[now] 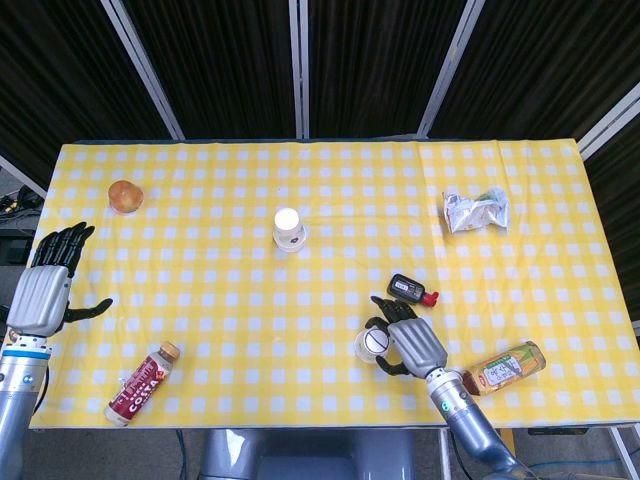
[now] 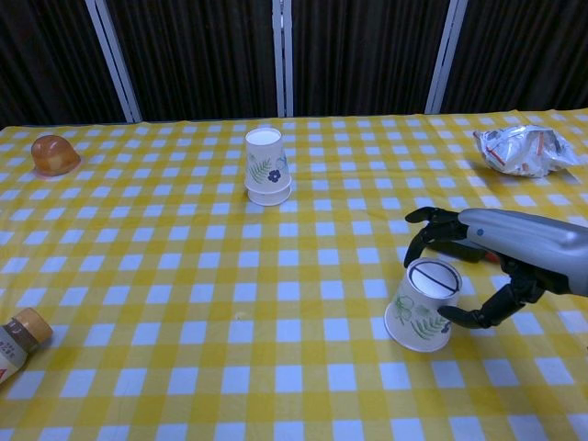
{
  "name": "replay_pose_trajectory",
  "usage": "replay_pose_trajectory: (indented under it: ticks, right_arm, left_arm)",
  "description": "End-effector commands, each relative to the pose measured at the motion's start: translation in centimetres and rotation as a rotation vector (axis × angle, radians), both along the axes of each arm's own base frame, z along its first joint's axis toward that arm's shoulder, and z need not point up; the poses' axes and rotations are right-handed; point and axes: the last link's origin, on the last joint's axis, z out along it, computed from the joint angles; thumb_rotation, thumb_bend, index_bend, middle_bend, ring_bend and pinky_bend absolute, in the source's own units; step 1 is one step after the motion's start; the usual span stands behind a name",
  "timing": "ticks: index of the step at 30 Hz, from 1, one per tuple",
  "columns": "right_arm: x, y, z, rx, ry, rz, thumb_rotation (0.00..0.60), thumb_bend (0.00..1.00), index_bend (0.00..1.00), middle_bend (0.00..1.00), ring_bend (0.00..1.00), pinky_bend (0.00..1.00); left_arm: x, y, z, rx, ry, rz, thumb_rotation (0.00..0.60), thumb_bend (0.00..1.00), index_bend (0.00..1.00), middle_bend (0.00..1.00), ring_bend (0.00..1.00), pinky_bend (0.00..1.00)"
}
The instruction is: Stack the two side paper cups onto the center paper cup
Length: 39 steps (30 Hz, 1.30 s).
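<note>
At the table's middle a white leaf-printed paper cup (image 1: 288,228) (image 2: 265,165) stands upside down, with a second rim showing at its base. Another upside-down paper cup (image 1: 371,344) (image 2: 422,307) sits near the front edge, leaning a little. My right hand (image 1: 410,340) (image 2: 501,248) is right beside it. Its fingers (image 2: 430,226) arch behind the cup and the thumb (image 2: 470,317) reaches the cup's front side, though no firm grip shows. My left hand (image 1: 45,288) hovers open, fingers spread, at the table's left edge, far from both cups and only seen in the head view.
An orange round object (image 1: 125,195) (image 2: 53,153) lies far left. A Costa bottle (image 1: 143,383) (image 2: 16,340) lies front left. Beside my right hand are a black bottle with a red cap (image 1: 410,290) and a green tea bottle (image 1: 503,367). A crumpled wrapper (image 1: 476,211) (image 2: 522,149) sits back right.
</note>
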Motion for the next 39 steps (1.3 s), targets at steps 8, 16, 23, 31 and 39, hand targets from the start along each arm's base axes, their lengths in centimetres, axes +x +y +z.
replay_pose_trajectory:
  ticks: [8, 16, 23, 31, 39]
  right_arm:
    - [0.2, -0.4, 0.7, -0.026, -0.016, 0.000, 0.600, 0.27, 0.39, 0.00, 0.00, 0.00]
    - [3.0, -3.4, 3.6, -0.135, -0.056, 0.063, 0.600, 0.27, 0.39, 0.00, 0.00, 0.00]
    - [6.6, -7.0, 5.8, -0.240, -0.115, 0.119, 0.600, 0.27, 0.39, 0.00, 0.00, 0.00]
    - [10.6, -11.2, 4.4, -0.256, -0.201, 0.152, 0.600, 0.27, 0.39, 0.00, 0.00, 0.00]
    - [13.4, -14.2, 1.6, -0.232, -0.225, 0.159, 0.600, 0.27, 0.40, 0.00, 0.00, 0.00]
  left_arm:
    - [0.1, 0.0, 0.0, 0.001, -0.002, -0.004, 0.600, 0.14, 0.00, 0.00, 0.00, 0.00]
    - [0.0, 0.0, 0.2, 0.004, -0.002, -0.001, 0.600, 0.14, 0.00, 0.00, 0.00, 0.00]
    - [-0.1, 0.2, 0.2, 0.008, 0.001, 0.003, 0.600, 0.14, 0.00, 0.00, 0.00, 0.00]
    - [-0.3, 0.5, -0.2, -0.005, 0.010, 0.014, 0.600, 0.14, 0.00, 0.00, 0.00, 0.00]
    - [-0.6, 0.9, -0.3, -0.006, 0.017, 0.029, 0.600, 0.14, 0.00, 0.00, 0.00, 0.00]
